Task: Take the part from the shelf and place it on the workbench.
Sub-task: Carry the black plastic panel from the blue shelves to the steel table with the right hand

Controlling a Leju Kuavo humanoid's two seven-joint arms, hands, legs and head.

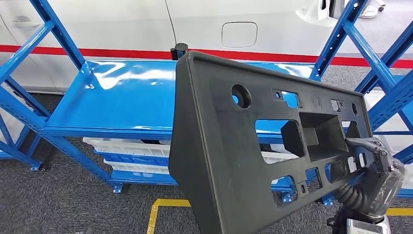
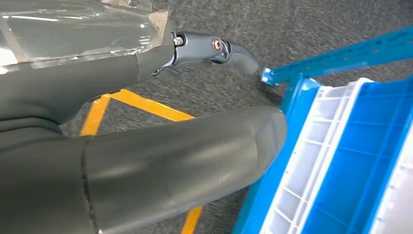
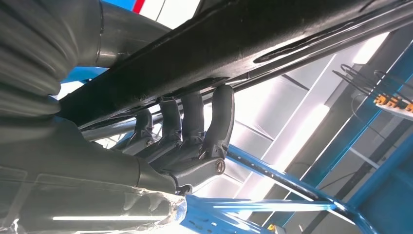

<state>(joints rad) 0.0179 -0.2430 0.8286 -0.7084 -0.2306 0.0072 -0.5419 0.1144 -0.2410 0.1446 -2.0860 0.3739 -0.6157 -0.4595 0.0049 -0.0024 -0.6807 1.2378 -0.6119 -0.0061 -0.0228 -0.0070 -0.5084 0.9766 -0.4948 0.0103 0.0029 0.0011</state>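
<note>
In front of the blue shelf (image 1: pixel 117 97), the black part (image 1: pixel 229 146) is held up in the air by the right hand (image 1: pixel 377 173), whose fingers (image 3: pixel 190 122) are hooked over its right edge. Its long axis runs left to right, tilted, face toward the camera. The left hand (image 2: pixel 146 165) is seen empty, fingers extended.

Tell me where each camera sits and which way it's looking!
Head view: high on the body, looking forward and down at the black part, blue shelf and right hand.
Left wrist view: behind the left hand, looking at carpet and a blue crate.
Right wrist view: behind the right hand, fingers against the part.
Head and right wrist views share the part.
</note>
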